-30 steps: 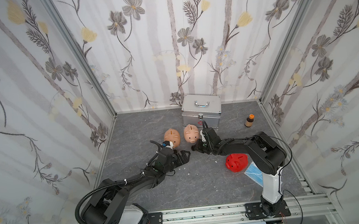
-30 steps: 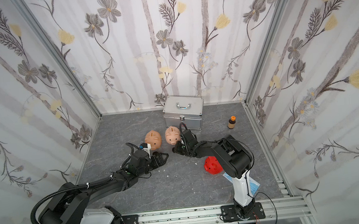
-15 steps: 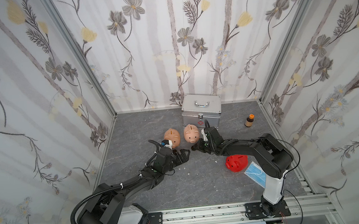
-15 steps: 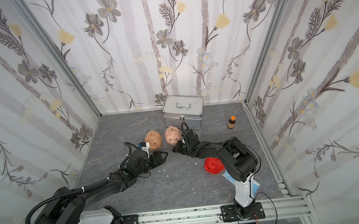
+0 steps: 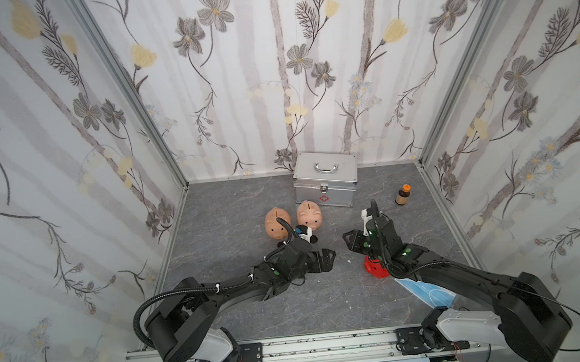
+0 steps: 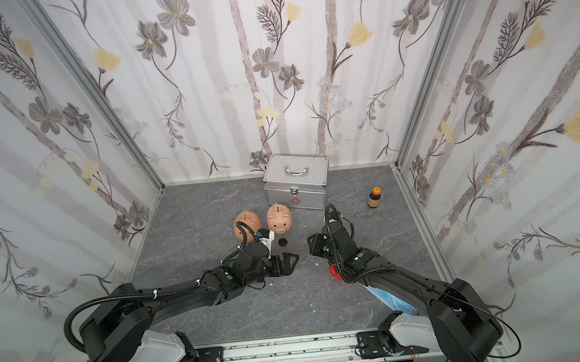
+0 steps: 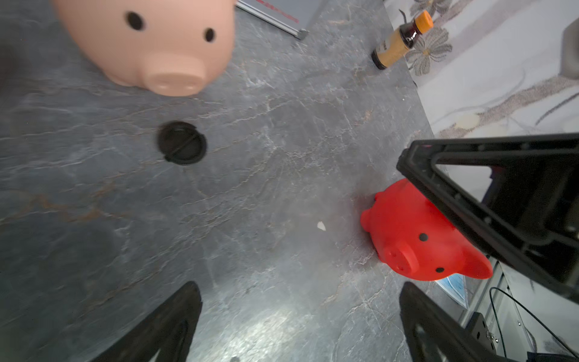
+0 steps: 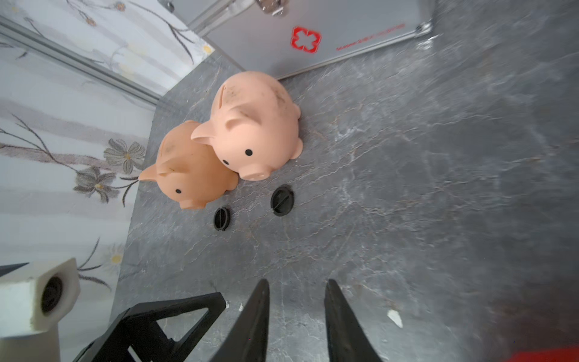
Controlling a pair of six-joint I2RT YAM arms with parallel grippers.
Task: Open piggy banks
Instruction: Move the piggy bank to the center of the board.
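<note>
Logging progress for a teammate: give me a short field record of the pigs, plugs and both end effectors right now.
left end effector: open, empty
right end effector: jaws apart, empty
peach pigs: two, upright, side by side before the case
plugs: two, loose on the floor in front of the peach pigs
red pig: on the floor, apart from the peach pigs; its plug not visible
bottle: upright, away from the pigs

Open floor [image 5: 324, 303] near middle, two loose plugs [image 8: 282, 200] beside pink pigs [image 8: 257, 125], case [image 5: 325, 180] behind
</note>
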